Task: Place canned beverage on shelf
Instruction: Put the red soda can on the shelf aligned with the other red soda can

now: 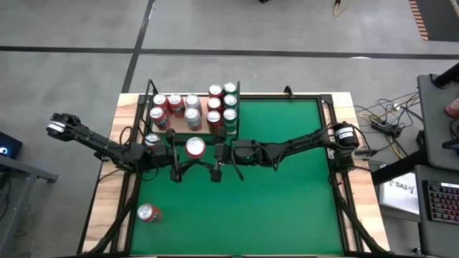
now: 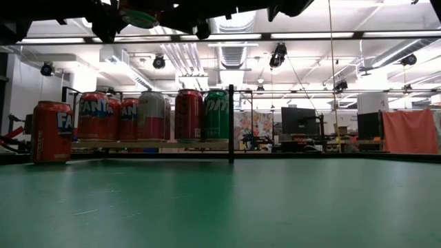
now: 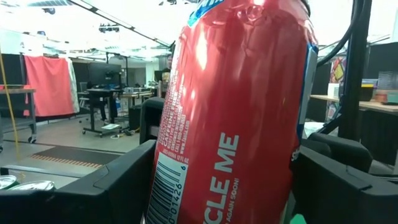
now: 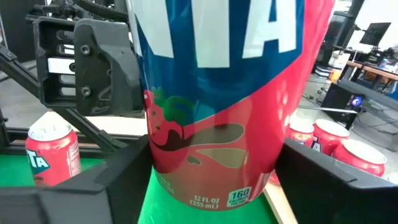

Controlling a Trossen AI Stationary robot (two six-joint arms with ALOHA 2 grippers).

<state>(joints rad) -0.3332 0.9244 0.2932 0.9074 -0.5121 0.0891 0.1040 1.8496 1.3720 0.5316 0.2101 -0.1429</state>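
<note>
The shelf (image 1: pixel 215 127) holds about ten red and green cans. Just in front of it, a red can (image 1: pixel 195 147) is up off the worktop (image 1: pixel 287 208), clamped between the left hand (image 1: pixel 174 159) and right hand (image 1: pixel 217 159), each gripping it.

A: Bright, even light from ceiling strip lamps (image 2: pixel 303 34); ceiling blown out white.
B: Glare streaks on the red can (image 3: pixel 242 118). Close-up fingers (image 4: pixel 336 180) soft; table (image 2: pixel 275 207) shadows faint.
</note>
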